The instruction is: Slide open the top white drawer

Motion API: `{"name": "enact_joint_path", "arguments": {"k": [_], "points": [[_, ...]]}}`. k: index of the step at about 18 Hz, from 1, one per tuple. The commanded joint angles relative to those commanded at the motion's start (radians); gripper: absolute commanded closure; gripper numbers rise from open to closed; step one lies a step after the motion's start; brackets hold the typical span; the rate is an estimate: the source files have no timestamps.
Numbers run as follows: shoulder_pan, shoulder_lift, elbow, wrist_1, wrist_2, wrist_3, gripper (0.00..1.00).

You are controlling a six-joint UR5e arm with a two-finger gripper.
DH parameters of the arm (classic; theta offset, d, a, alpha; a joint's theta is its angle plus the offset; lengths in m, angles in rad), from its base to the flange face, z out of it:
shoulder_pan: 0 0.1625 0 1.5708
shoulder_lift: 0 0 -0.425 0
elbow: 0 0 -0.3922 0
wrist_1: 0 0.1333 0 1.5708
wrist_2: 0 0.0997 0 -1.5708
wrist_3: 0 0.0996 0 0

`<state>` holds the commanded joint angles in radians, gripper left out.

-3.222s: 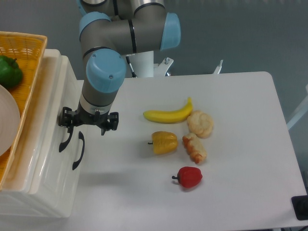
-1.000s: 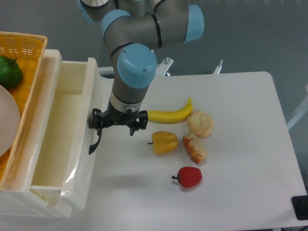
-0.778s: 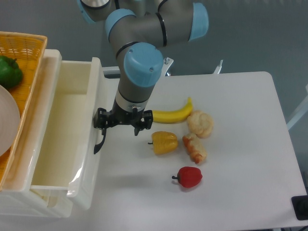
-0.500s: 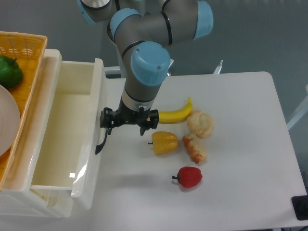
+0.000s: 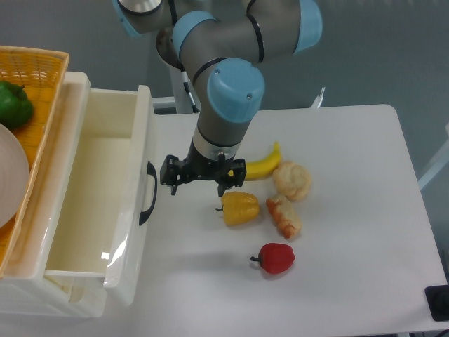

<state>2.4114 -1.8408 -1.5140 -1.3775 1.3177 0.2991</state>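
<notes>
The top white drawer [image 5: 98, 203] stands pulled well out of the cabinet at the left of the frame, its empty interior exposed and its curved black handle [image 5: 147, 193] free on the front. By my judgement the sliding is done, so the step in hand is a clean retreat: lift away to the right without brushing the handle, and mind the yellow bell pepper [image 5: 240, 208] and banana [image 5: 261, 164] close under the arm (both sit just beside the wrist). The gripper [image 5: 203, 181] hangs near the middle of the frame, apart from the handle; its fingers look spread and grip nothing, touching nothing visible.
</notes>
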Motion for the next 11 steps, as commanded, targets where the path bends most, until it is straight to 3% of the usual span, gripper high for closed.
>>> {"name": "enact_joint_path", "arguments": {"k": [3, 8, 11], "points": [[0.014, 0.0, 0.011, 0.003, 0.014, 0.027, 0.0], [0.018, 0.015, 0.023, 0.009, 0.124, 0.234, 0.0], [0.02, 0.014, 0.025, 0.012, 0.132, 0.317, 0.0]]}}
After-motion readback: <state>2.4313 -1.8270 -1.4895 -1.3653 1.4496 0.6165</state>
